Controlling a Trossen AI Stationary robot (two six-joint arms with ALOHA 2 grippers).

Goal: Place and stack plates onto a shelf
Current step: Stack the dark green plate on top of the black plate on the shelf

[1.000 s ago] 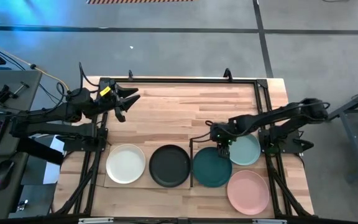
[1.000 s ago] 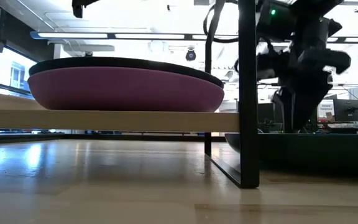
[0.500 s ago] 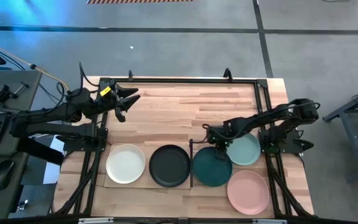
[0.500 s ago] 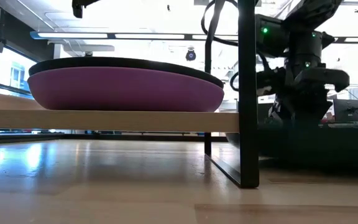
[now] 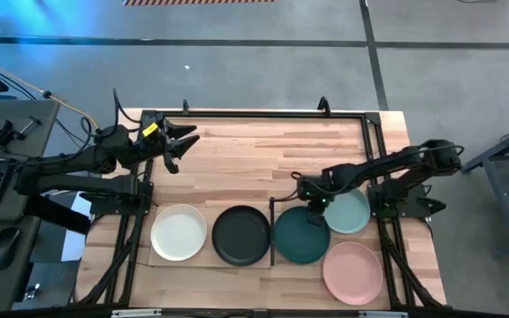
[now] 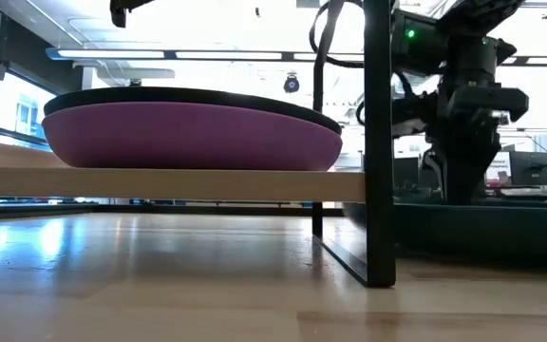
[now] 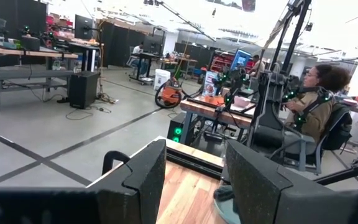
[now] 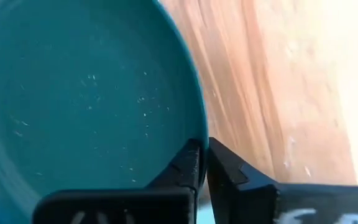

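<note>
On the shelf a black plate lies on a purple plate, and a white plate lies beside them. The dark teal plate lies right of the shelf's dark end strip, next to a pale mint plate and a pink plate. My right gripper is shut on the teal plate's far rim. At the far left of the table my left gripper hangs open, with nothing between its fingers. My right gripper pinches the dark teal plate's far rim between its two fingers, one finger inside the plate and one outside it. The fingers come from above, pointing down. Whether the plate is off the table I cannot tell.
A black metal frame post stands at the shelf's right end, between the shelf and the teal plate. Bare butcher-block tabletop stretches across the far half. A seated person shows in the room beyond the table.
My right gripper has come down at the dark teal plate's far rim, shifting slightly along it, and now has the rim between its fingers. The plates have stayed where they were.
</note>
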